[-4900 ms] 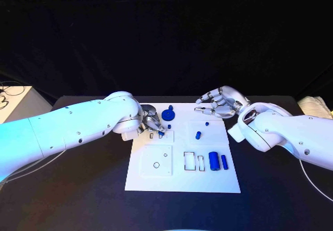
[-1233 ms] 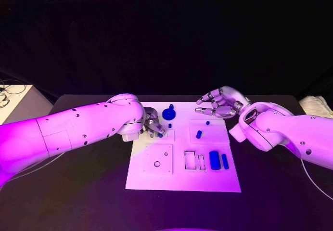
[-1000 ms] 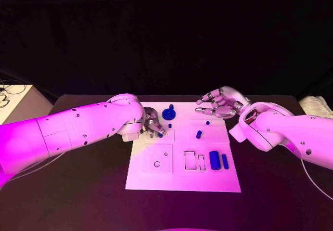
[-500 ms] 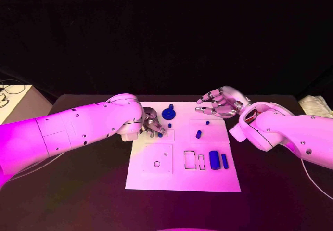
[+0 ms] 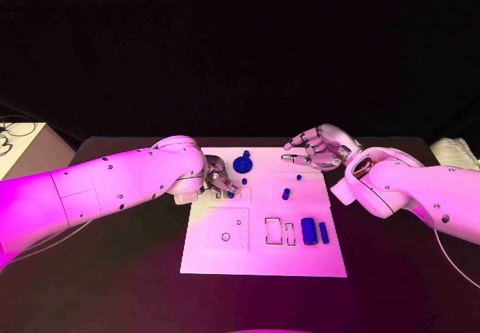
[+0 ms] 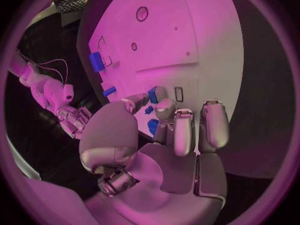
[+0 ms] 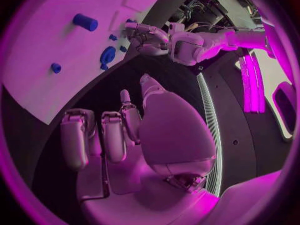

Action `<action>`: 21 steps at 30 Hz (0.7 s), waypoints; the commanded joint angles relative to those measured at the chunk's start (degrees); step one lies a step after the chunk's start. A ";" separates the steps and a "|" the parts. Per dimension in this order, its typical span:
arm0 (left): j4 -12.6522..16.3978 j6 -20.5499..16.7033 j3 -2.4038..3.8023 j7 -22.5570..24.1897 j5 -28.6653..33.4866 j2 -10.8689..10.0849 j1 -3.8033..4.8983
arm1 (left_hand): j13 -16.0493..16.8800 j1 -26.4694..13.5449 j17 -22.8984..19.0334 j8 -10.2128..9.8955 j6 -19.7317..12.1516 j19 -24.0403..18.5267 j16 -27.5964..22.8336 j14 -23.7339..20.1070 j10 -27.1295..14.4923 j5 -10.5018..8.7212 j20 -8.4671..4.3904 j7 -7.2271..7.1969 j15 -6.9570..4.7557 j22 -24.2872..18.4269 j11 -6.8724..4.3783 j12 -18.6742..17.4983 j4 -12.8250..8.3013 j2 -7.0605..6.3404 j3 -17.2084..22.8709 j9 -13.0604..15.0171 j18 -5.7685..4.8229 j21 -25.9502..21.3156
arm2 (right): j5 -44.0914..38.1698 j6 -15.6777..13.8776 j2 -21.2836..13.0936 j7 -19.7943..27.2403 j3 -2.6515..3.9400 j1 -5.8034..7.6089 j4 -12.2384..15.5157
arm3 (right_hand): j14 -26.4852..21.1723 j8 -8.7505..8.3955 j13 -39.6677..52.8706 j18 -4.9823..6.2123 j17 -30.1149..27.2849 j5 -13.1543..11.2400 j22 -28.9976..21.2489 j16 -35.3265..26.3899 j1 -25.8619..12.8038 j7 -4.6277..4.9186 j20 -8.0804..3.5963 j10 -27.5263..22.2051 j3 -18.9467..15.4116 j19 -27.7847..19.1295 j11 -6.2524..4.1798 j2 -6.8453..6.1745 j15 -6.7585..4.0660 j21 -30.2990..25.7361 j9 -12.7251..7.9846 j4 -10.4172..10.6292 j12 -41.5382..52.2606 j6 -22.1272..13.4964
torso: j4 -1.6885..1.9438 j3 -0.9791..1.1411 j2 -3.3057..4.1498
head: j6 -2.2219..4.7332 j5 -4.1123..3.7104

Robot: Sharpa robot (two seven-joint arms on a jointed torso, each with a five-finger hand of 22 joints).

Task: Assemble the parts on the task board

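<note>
Meanwhile, the left robot hand (image 5: 219,180) pinched a blue part (image 6: 154,127) over the task board (image 5: 264,263), the right robot hand (image 5: 318,151) hung released, and most parts lay unassembled.

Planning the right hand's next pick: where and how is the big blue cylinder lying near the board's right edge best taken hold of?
Probably across its middle, from above: the big blue cylinder lies flat lengthwise on the board, its long sides exposed. A slimmer blue pin lies close beside it, so fingers need care there.

You cannot tell whether the silver left hand (image 5: 217,180) actually holds the small blue part (image 6: 153,95) at its fingertips; its fingers cover part of the white task board beneath.
</note>
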 commanded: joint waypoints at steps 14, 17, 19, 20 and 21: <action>1.89 -1.84 0.51 0.10 0.36 -1.40 -0.08 | -0.94 0.23 8.96 -0.16 -0.50 0.27 -0.07 4.23 -1.21 -5.18 0.18 0.32 -0.09 -0.09 0.17 -0.36 3.16 -0.80 -5.63 0.08 -0.75 -0.41 | -0.12 0.26 -0.05 0.72 0.04 0.00 0.04 | 4.08 0.40 2.78 0.47 7.03 0.34 10.37 -0.33 -0.49 0.06 0.05 -0.32 -0.12 2.12 0.02 0.00 0.23 -0.28 0.09 0.27 -0.31 -0.29 | 0.02 0.01 -0.04 | -0.14 -0.23; 2.18 -2.23 0.65 0.30 0.88 -1.49 -0.08 | -0.98 -0.25 8.90 -0.09 -0.59 0.24 -0.11 4.22 -1.29 -6.56 0.21 0.32 -0.09 -0.12 0.18 -0.31 3.20 -0.61 -6.62 0.13 -0.74 -0.45 | -0.11 0.28 0.01 0.74 0.04 0.00 0.02 | 4.08 0.40 2.78 0.47 7.03 0.34 10.37 -0.33 -0.49 0.06 0.05 -0.32 -0.12 2.12 0.02 0.00 0.23 -0.28 0.09 0.27 -0.31 -0.29 | 0.06 -0.05 -0.01 | -0.07 -0.24; 2.31 -2.51 0.74 0.48 1.26 -1.51 -0.08 | -1.03 -0.50 8.89 -0.04 -0.65 0.20 -0.12 4.22 -1.34 -7.45 0.22 0.32 -0.08 -0.17 0.17 -0.31 3.21 -0.53 -7.16 0.15 -0.73 -0.49 | -0.11 0.30 0.04 0.75 0.04 0.00 0.00 | 4.09 0.41 2.79 0.47 7.05 0.37 10.36 -0.33 -0.64 0.05 0.05 -0.31 -0.13 2.12 0.02 0.05 0.23 -0.30 0.10 0.27 -0.31 -0.30 | 0.05 -0.05 -0.02 | -0.07 -0.22; 2.39 -2.67 0.80 0.59 1.48 -1.52 -0.08 | -1.13 -0.71 8.84 0.00 -0.70 0.16 -0.16 4.20 -1.42 -8.41 0.23 0.32 -0.08 -0.21 0.18 -0.34 3.21 -0.44 -7.65 0.18 -0.71 -0.52 | -0.11 0.31 0.06 0.75 0.04 -0.01 -0.01 | 4.09 0.41 2.79 0.47 7.05 0.37 10.36 -0.33 -0.64 0.05 0.05 -0.31 -0.13 2.12 0.02 0.05 0.23 -0.30 0.10 0.27 -0.31 -0.30 | 0.06 -0.05 -0.04 | -0.06 -0.24; 2.46 -2.82 0.85 0.68 1.67 -1.54 -0.08 | -1.23 -0.94 8.82 0.05 -0.76 0.14 -0.18 4.20 -1.50 -9.60 0.24 0.32 -0.07 -0.24 0.19 -0.36 3.22 -0.31 -8.18 0.21 -0.70 -0.55 | -0.11 0.31 0.07 0.76 0.04 -0.01 -0.02 | 4.09 0.41 2.79 0.47 7.05 0.37 10.36 -0.33 -0.64 0.05 0.05 -0.31 -0.13 2.12 0.02 0.05 0.23 -0.30 0.10 0.27 -0.31 -0.30 | 0.05 -0.05 -0.05 | -0.06 -0.24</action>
